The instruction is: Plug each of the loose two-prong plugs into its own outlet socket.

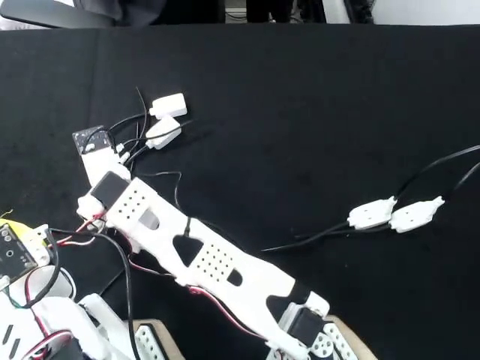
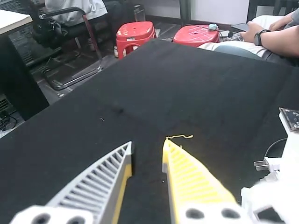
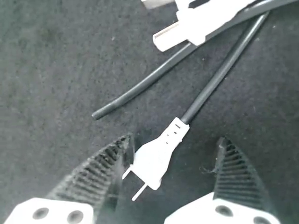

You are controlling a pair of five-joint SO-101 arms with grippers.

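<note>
Table (image 1: pixel 315 97): black cloth all over; red stools (image 2: pixel 135 31) stand on the floor past its far edge.
Left gripper (image 2: pixel 147 143): high over bare cloth, well apart from the plug; its grey and yellow fingers are a little apart with nothing between them.
Right arm (image 1: pixel 202 259): white, stretched across the cloth as far as the plug.
Right gripper (image 3: pixel 175 139): down around the plug, black fingers spread wide, one on either side, not clamped on it.
Plug (image 3: pixel 152 161): white, two prongs, flat on the cloth between the right gripper's fingers; just beside one finger and clearly apart from the other; prongs point back toward the wrist; not in any socket.
Cable (image 3: pixel 219 74): black, leaves the plug's tail and runs away from the gripper.
Cable end (image 3: pixel 96 114): bare black tip lying near the plug, just past it.
Socket (image 3: pixel 196 21): white, on the cloth near the plug, beyond the cable end.
Far socket (image 1: pixel 169 105): white, just past the socket, farther from the plug.
Connectors (image 1: pixel 371 214): two white ones on black leads, touching each other, well apart from the plug; whether they are mated I cannot tell.
</note>
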